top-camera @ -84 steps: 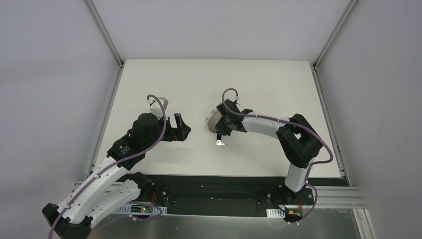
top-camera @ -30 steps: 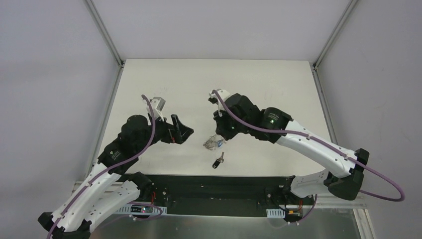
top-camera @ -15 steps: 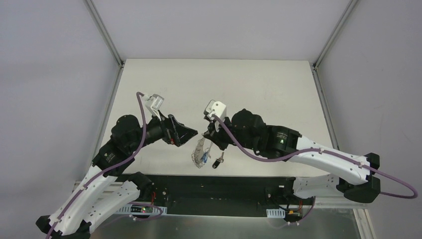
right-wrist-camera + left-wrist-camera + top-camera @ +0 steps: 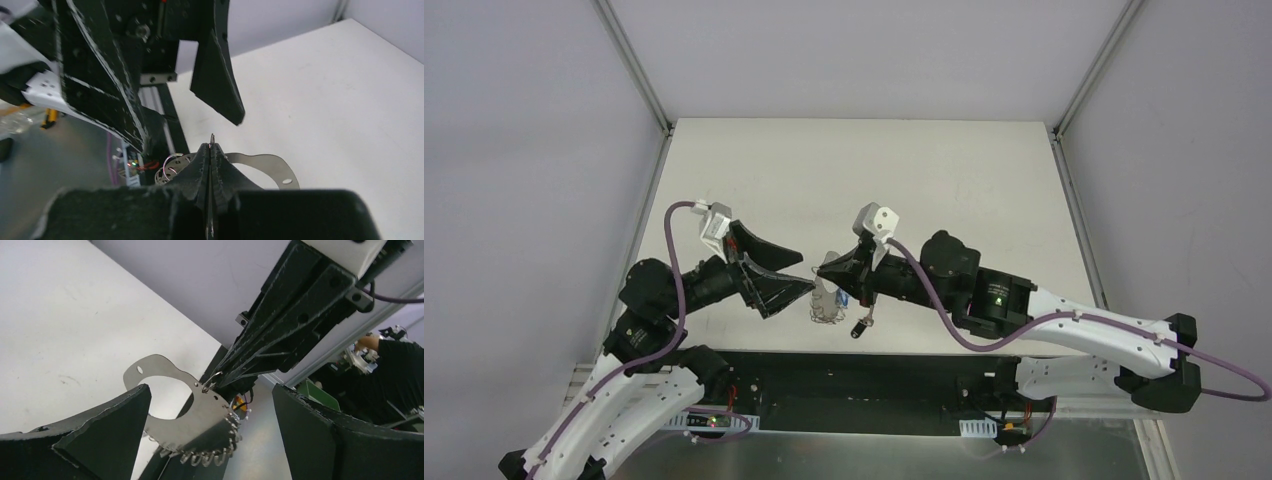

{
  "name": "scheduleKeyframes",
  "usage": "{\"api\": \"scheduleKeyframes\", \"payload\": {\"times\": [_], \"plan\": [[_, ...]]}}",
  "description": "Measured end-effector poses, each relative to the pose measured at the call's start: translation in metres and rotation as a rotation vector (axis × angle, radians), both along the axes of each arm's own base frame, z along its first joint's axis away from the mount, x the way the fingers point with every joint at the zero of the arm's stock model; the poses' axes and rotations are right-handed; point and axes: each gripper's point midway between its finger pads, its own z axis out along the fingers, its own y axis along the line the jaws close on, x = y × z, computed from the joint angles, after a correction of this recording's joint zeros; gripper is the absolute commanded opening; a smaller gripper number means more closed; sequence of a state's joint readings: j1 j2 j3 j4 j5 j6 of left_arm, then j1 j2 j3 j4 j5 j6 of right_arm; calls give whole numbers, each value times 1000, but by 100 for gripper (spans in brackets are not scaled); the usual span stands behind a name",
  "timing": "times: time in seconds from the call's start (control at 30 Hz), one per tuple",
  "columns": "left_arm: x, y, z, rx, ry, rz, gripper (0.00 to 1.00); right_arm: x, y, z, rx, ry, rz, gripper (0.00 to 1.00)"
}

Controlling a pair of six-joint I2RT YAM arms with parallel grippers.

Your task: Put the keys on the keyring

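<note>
The keyring [image 4: 195, 412] is a flat grey metal piece with a big hole, fringed below with small silver rings. It hangs in the air from my right gripper [image 4: 211, 147], which is shut on a small wire ring at its top edge. It also shows in the top view [image 4: 829, 300], with a bit of blue in it. My left gripper [image 4: 212, 390] is open wide, with the keyring between its fingers [image 4: 107, 432] and touching neither. In the top view the two grippers, left [image 4: 796, 283] and right [image 4: 824, 270], meet tip to tip. The black-headed key [image 4: 860, 326] lies on the table.
The white table [image 4: 944, 190] ends at a black front rail [image 4: 864, 365] just below the black-headed key. Grey walls and metal posts close in the sides and back. The left gripper's black fingers [image 4: 220, 75] fill the upper left of the right wrist view.
My right gripper has raised the keyring off the table and brought it leftward, between the left fingers. My left gripper has lifted and turned toward it. The black-headed key has moved toward the front rail and turned.
</note>
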State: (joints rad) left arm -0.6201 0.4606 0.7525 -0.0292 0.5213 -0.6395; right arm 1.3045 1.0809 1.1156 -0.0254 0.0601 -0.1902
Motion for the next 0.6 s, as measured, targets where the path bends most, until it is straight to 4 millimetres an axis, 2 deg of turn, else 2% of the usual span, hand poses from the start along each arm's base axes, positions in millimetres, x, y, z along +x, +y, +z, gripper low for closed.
{"api": "scheduleKeyframes", "payload": {"times": [0.07,0.13,0.33,0.37,0.5,0.6], "plan": [[-6,-1,4,-25,-41,-27,88,-6,4,12,58,24,29,0],[-10,-1,7,-44,-75,-49,79,-13,7,19,92,54,58,0],[-29,0,31,-102,-189,-116,33,-30,11,40,154,148,131,0],[-33,0,34,-111,-209,-131,29,-32,12,43,164,157,139,0],[-44,2,44,-135,-266,-174,27,-40,14,51,196,199,176,0],[-51,3,48,-146,-288,-200,36,-46,16,50,196,231,206,0]]}}
